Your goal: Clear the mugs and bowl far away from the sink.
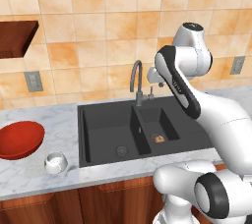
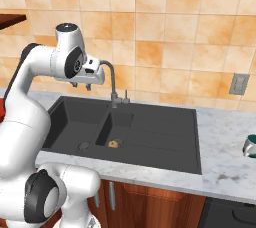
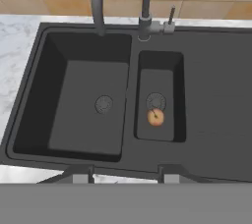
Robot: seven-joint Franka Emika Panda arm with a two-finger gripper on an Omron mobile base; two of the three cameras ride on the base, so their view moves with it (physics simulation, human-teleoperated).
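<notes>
The gripper [image 3: 125, 176] hangs high above the black sink [image 3: 123, 100], near the grey faucet [image 1: 136, 81]; its fingers stand apart and hold nothing. Below it, in the small basin, lies a small orange fruit [image 3: 155, 117]. Far to its left on the counter [image 1: 29, 169] rest the red bowl [image 1: 18, 139] and the white mug [image 1: 55, 162]. Far to its right stands the silvery mug [image 2: 250, 145]
</notes>
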